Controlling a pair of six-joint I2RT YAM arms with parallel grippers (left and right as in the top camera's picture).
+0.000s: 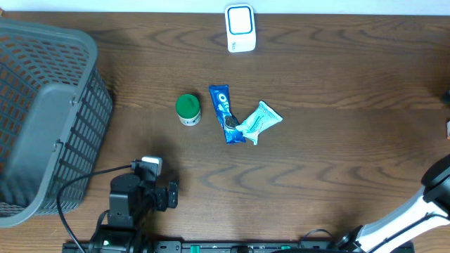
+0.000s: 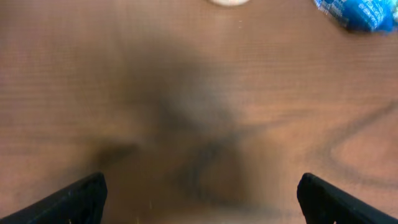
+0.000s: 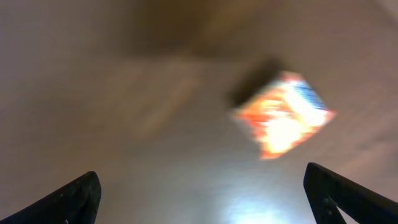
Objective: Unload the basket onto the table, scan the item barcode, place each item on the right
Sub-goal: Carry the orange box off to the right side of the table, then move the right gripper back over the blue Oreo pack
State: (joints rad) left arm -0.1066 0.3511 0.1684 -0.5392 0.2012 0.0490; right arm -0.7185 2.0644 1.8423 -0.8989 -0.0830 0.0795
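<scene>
Left gripper (image 2: 200,186) spread wide, nothing between its fingers, over bare table (image 1: 337,154) at front left, near the basket (image 1: 42,105); right gripper (image 3: 200,180) also spread wide, pinching nothing; orange-white packet (image 3: 283,115) ahead of it, well clear of both fingers, too blurred to read or to tell if it lies flat; packet not visible in overhead view; scanner (image 1: 240,28) stands at far edge, centre; mid-table: green-lid jar (image 1: 188,109), Oreo pack (image 1: 222,111) just right of it, pale blue pouch (image 1: 261,121) touching the pack's near end; right arm (image 1: 415,214) at front-right corner.
</scene>
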